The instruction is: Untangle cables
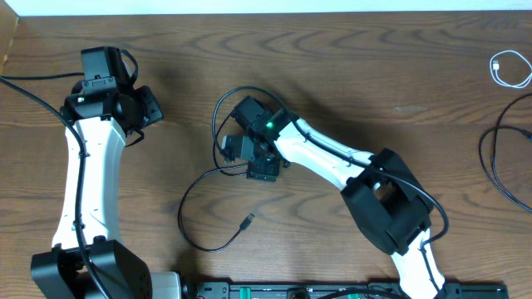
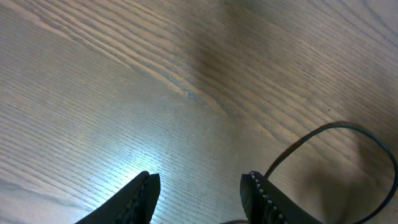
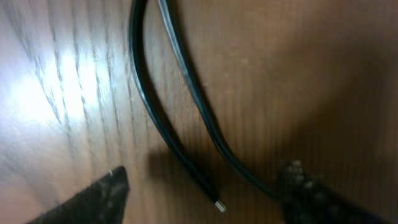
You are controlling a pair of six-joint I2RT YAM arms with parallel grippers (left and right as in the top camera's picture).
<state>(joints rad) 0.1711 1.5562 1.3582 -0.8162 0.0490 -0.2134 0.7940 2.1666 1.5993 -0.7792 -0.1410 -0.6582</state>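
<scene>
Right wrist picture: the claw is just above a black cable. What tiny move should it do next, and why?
Probably come straight down a little and close on the black cable. The right gripper is open, with two black strands and the plug end lying between its fingers, so a grip there looks ready. Nothing is pinched yet, and it needs a hold before it can pull the cable free.

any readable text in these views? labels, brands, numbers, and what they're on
None readable in any view.
black cable and white cable: no markings visible.
left arm and right arm: no legible label. The green spot on the right arm is a light, not a sign.
Dark strip at the table's near edge: detail too small to read.
</scene>
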